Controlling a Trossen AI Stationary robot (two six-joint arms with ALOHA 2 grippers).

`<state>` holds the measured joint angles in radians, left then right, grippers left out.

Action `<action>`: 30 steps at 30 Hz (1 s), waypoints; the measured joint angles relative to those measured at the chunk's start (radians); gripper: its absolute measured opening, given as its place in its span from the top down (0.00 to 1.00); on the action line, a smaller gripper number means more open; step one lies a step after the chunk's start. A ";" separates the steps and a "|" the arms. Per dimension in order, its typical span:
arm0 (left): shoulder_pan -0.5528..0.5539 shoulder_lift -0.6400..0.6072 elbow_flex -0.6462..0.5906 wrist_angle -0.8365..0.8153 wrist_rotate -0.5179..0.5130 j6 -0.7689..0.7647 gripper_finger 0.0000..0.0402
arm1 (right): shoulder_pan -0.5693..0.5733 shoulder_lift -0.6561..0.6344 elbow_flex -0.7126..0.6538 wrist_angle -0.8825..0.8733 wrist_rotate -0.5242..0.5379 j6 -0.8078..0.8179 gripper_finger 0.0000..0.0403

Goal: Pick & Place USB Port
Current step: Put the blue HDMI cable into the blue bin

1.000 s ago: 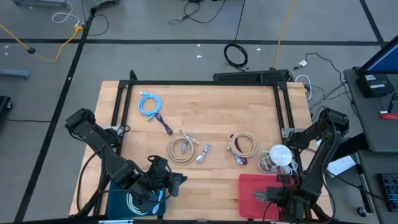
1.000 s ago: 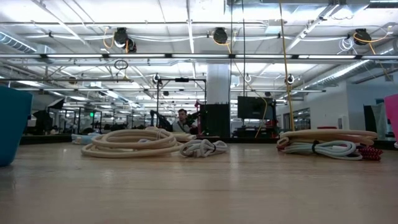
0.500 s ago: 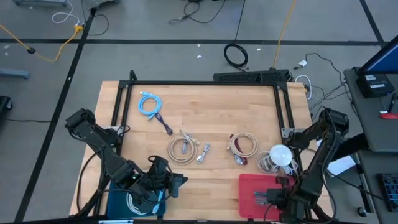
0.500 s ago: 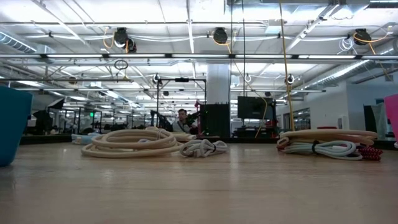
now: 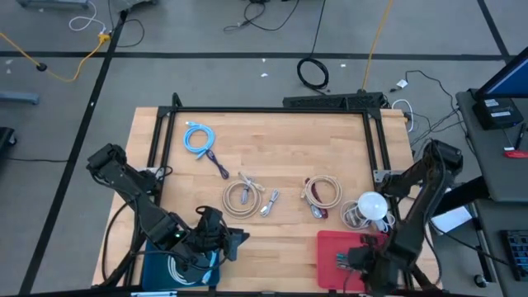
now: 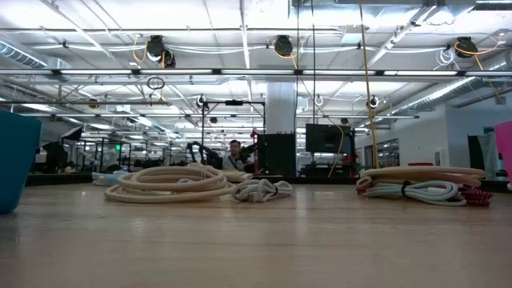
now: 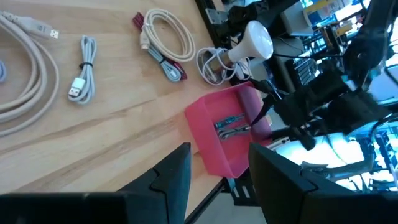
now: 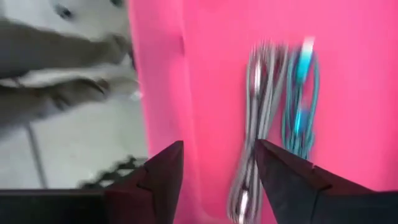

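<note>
The right gripper [image 8: 217, 171] hangs over the red bin [image 5: 330, 247], jaws apart and empty; a cable [image 8: 264, 118] lies inside. The left gripper [image 7: 217, 177] waits half-open, empty, above the blue bin [image 5: 157, 268].

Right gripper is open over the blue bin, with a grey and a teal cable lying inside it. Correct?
Not quite. The right gripper is open, and the grey cable and teal cable do lie in a bin, but it is the red bin, not the blue one. The right wrist and high views show it.
</note>
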<state>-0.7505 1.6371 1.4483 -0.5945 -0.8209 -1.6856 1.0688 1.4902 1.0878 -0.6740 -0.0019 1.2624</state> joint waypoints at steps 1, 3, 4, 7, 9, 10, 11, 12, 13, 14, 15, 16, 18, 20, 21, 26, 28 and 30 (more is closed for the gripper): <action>0.004 0.000 0.000 0.000 -0.003 0.000 0.59 | -0.027 -0.022 0.000 0.013 0.001 -0.017 0.51; 0.012 0.000 0.000 0.001 -0.010 0.000 0.59 | -0.087 -0.080 0.000 0.044 0.018 -0.061 0.52; 0.016 0.000 0.000 0.000 -0.015 0.000 0.59 | -0.116 -0.116 0.000 0.064 0.041 -0.085 0.52; 0.032 0.000 0.000 0.000 -0.025 0.002 0.59 | -0.203 -0.234 0.000 0.157 0.146 -0.179 0.53; 0.043 0.000 0.000 0.000 -0.033 0.012 0.59 | -0.263 -0.309 0.000 0.223 0.223 -0.260 0.54; 0.050 0.000 0.000 0.000 -0.038 0.017 0.59 | -0.294 -0.345 0.000 0.260 0.261 -0.302 0.54; 0.058 0.000 0.000 0.000 -0.046 0.020 0.59 | -0.325 -0.380 0.000 0.301 0.305 -0.346 0.55; 0.066 0.000 0.000 0.001 -0.051 0.020 0.59 | -0.357 -0.412 0.000 0.344 0.350 -0.398 0.55; 0.077 0.000 0.000 0.001 -0.056 0.015 0.59 | -0.392 -0.443 0.000 0.393 0.399 -0.452 0.55; 0.088 0.000 0.000 0.001 -0.062 0.004 0.59 | -0.425 -0.469 0.000 0.451 0.451 -0.508 0.56; 0.097 -0.002 0.000 0.004 -0.067 0.001 0.59 | -0.458 -0.492 0.000 0.513 0.507 -0.565 0.56; 0.106 -0.006 0.000 0.008 -0.072 0.003 0.59 | -0.493 -0.512 0.000 0.578 0.557 -0.621 0.56; 0.124 -0.019 0.000 0.014 -0.079 0.026 0.59 | -0.566 -0.542 0.000 0.727 0.639 -0.728 0.56; 0.147 -0.030 0.000 0.013 -0.080 0.061 0.59 | -0.646 -0.557 0.000 0.886 0.685 -0.810 0.56; 0.158 -0.036 0.000 0.009 -0.079 0.083 0.59 | -0.689 -0.560 0.001 0.964 0.686 -0.844 0.56; 0.228 -0.100 0.000 -0.010 -0.078 0.236 0.59 | -0.899 -0.554 0.001 1.190 0.687 -0.918 0.58; 0.257 -0.135 0.000 -0.016 -0.060 0.327 0.59 | -0.988 -0.541 0.001 1.209 0.679 -0.911 0.59; 0.294 -0.167 0.000 -0.014 -0.022 0.423 0.59 | -1.071 -0.523 0.001 1.190 0.629 -0.908 0.60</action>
<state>-0.4560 1.4698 1.4487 -0.6084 -0.8428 -1.2630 -0.0024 0.9675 1.0889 0.5157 0.6268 0.3540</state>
